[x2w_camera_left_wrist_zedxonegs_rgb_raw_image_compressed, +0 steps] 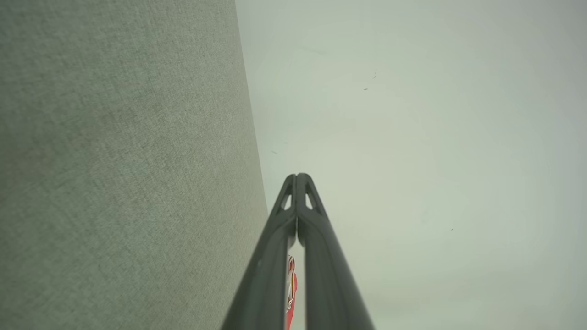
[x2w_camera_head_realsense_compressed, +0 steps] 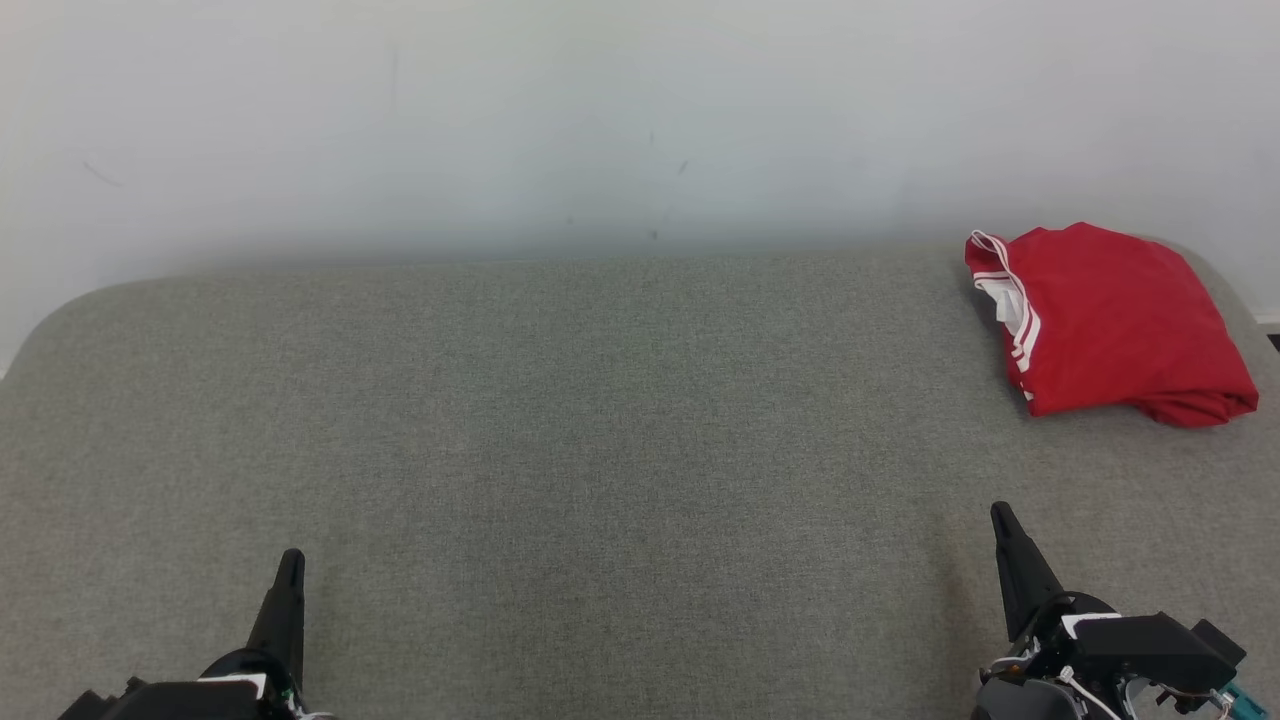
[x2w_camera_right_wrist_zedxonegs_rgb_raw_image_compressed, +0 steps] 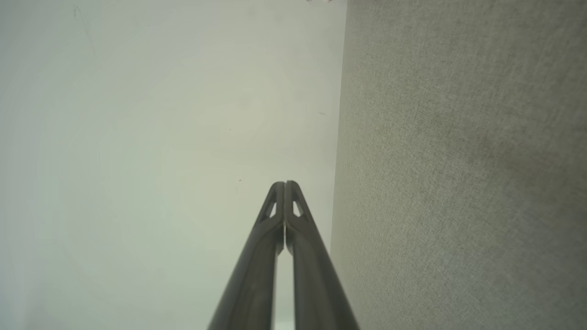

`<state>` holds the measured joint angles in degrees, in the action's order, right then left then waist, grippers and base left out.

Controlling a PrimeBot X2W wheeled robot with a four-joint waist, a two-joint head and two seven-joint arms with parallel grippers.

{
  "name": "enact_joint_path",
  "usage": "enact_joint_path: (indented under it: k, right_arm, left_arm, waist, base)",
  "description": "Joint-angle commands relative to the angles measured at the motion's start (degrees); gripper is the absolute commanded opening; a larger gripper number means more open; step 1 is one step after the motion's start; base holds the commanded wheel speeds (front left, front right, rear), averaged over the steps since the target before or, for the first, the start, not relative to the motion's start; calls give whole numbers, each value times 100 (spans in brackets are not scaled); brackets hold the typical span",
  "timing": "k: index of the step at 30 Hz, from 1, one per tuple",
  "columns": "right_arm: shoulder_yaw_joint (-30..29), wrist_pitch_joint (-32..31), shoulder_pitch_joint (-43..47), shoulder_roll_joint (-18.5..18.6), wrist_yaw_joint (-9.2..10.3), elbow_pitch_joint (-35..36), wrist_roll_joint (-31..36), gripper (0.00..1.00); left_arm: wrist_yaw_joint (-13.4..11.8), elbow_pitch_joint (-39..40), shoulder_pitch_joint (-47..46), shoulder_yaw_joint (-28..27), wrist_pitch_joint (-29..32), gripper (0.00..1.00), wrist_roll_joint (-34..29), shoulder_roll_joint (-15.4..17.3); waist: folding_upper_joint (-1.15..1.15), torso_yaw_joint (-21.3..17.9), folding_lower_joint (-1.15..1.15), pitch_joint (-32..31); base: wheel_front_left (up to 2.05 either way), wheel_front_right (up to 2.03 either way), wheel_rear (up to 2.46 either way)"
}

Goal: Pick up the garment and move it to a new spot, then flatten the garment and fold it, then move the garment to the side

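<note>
Red garment (x2w_camera_head_realsense_compressed: 1110, 320) folded, far right of grey surface (x2w_camera_head_realsense_compressed: 600, 450).
My left gripper (x2w_camera_head_realsense_compressed: 291, 562) and right gripper (x2w_camera_head_realsense_compressed: 1001, 518) both pressed together, near edge, well apart from it.

Left pincer (x2w_camera_head_realsense_compressed: 290, 562) and right pincer (x2w_camera_head_realsense_compressed: 1001, 518) low at either side, both closed, empty.

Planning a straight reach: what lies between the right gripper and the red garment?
In the head view, only bare grey upholstery lies between the right gripper and the red garment.
</note>
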<state>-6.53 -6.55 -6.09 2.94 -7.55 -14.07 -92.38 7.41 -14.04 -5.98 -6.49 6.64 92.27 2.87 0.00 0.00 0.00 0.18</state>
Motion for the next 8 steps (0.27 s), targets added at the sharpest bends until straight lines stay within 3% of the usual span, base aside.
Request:
enact_joint_path:
  k: [1,8]
  right_arm:
    - [-2,-15,-32,-12,12,10,-9,0]
    - [-2,-15,-32,-12,12,10,-9,0]
  left_arm:
    - [24,-3,-56,-15,-1,0,29,-8]
    - [24,-3,-56,-15,-1,0,29,-8]
  waist:
    - [0,0,0,0]
    - [0,0,0,0]
  base:
    - [0,0,0]
    - [0,0,0]
